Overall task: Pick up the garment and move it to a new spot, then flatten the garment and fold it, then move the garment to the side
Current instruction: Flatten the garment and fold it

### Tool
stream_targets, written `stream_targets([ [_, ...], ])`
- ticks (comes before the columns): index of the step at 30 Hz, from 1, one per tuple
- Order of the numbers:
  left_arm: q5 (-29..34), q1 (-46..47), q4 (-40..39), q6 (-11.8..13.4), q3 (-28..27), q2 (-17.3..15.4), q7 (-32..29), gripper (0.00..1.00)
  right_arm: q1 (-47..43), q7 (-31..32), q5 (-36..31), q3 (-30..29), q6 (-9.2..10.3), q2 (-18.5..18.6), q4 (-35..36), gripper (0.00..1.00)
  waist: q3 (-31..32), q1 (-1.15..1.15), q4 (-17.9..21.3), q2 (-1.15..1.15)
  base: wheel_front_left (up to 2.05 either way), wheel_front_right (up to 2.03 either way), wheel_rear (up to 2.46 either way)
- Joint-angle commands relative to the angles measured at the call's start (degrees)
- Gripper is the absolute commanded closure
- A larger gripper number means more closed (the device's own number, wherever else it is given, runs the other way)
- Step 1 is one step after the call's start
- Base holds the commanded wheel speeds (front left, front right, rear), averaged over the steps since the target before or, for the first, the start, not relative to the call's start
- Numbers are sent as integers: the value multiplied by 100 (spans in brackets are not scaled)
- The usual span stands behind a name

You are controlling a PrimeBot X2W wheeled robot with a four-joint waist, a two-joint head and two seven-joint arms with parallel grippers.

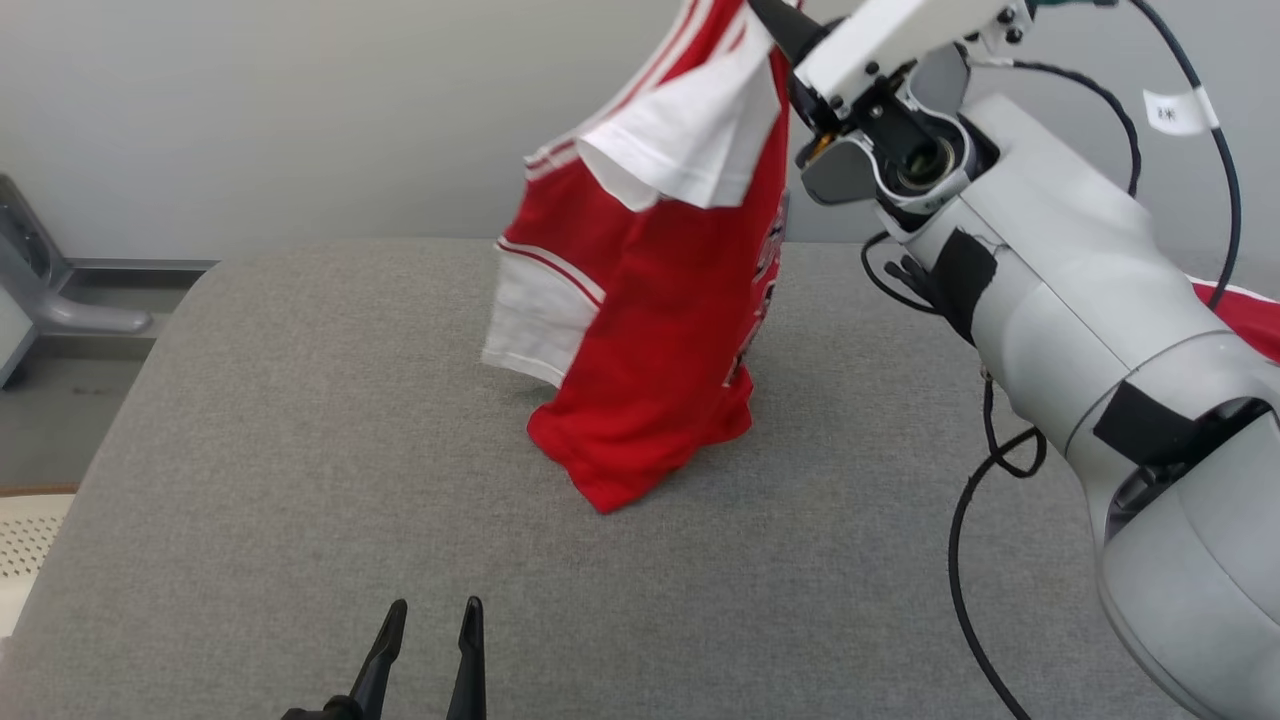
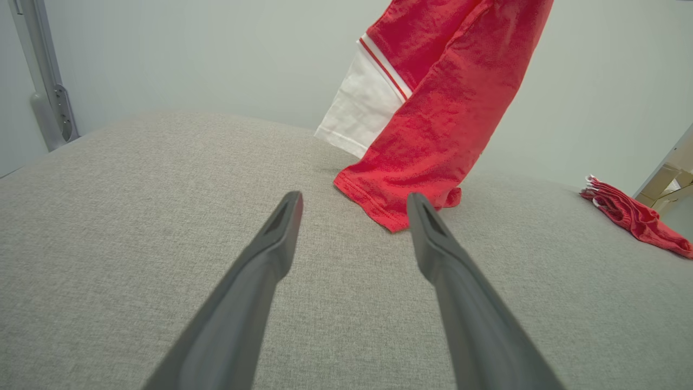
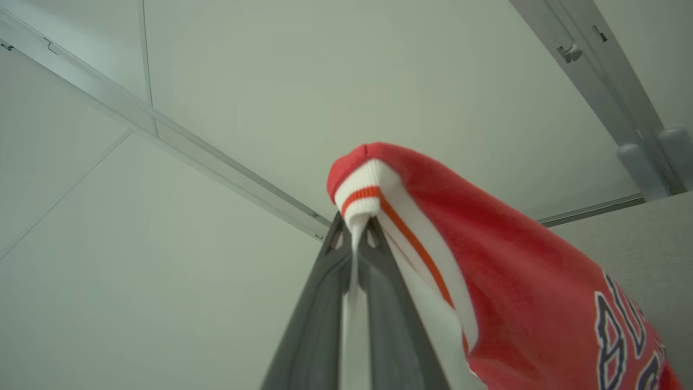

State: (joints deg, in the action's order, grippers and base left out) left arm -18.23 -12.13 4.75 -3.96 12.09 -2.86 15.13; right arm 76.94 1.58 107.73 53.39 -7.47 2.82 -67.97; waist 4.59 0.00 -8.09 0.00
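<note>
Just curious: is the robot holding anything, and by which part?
The right fingers pinch the red jersey by its white striped trim; the left fingers hold nothing.

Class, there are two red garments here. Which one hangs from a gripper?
The red-and-white jersey, pinched at its striped trim in the right gripper, jaws shut. The other red garment lies folded on the grey table, untouched.
</note>
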Motion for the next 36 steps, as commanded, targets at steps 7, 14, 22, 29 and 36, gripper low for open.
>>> stream_targets([
  [7,62,63,19,-38,-145,-8,0,0,-906,-355,304,263,-2,87,-591,100,-141,0,224,0,0,0,0],
  [14,107,160,66,-105,-123,-10,0,0,-2221,-775,334,595,-3,721,-572,100,-312,0,357,0,0,0,0],
  [22,162,345,103,-201,-151,-9,0,0,-2674,-1206,362,831,-1,966,-593,100,-550,0,397,0,0,0,0],
  [29,215,440,151,-250,-171,-9,0,0,-2900,-1230,701,789,-1,1322,-594,100,-631,0,358,0,0,0,0],
  [36,262,495,183,-291,-181,-9,0,0,-3176,-1153,1057,1030,-1,1745,-596,100,-694,0,310,0,0,0,0],
])
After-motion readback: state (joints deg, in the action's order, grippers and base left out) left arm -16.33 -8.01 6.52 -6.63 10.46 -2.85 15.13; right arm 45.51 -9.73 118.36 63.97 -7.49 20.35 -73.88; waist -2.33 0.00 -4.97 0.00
